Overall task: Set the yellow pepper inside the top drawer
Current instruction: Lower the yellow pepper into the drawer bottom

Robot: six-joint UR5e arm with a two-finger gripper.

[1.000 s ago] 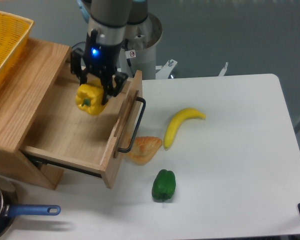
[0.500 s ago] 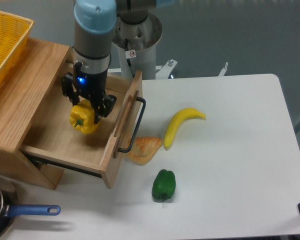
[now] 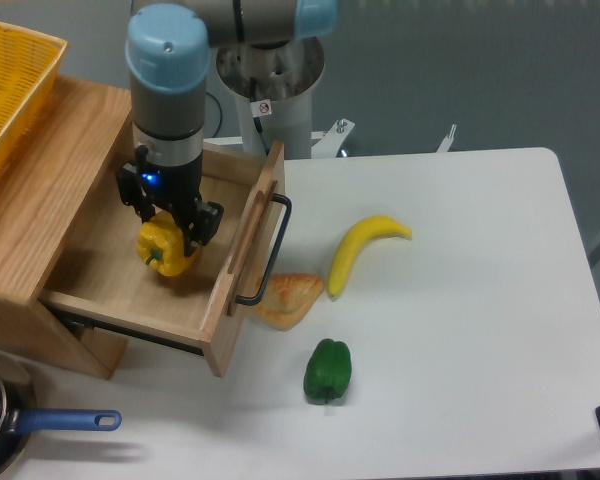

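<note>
The yellow pepper (image 3: 165,250) hangs low inside the open top drawer (image 3: 120,270), just above or touching its wooden floor; I cannot tell which. My gripper (image 3: 168,228) reaches straight down into the drawer and is shut on the pepper, its black fingers on either side of the pepper's top. The drawer is pulled out toward the table, its front panel with the black bar handle (image 3: 268,250) on the right.
A yellow banana (image 3: 360,250), a piece of bread (image 3: 288,298) and a green pepper (image 3: 327,370) lie on the white table right of the drawer. A yellow mesh basket (image 3: 10,85) sits on the cabinet top. A blue-handled pan (image 3: 20,425) is at bottom left.
My gripper has moved left and down with the yellow pepper, going deeper into the open drawer. The other objects have stayed put.
</note>
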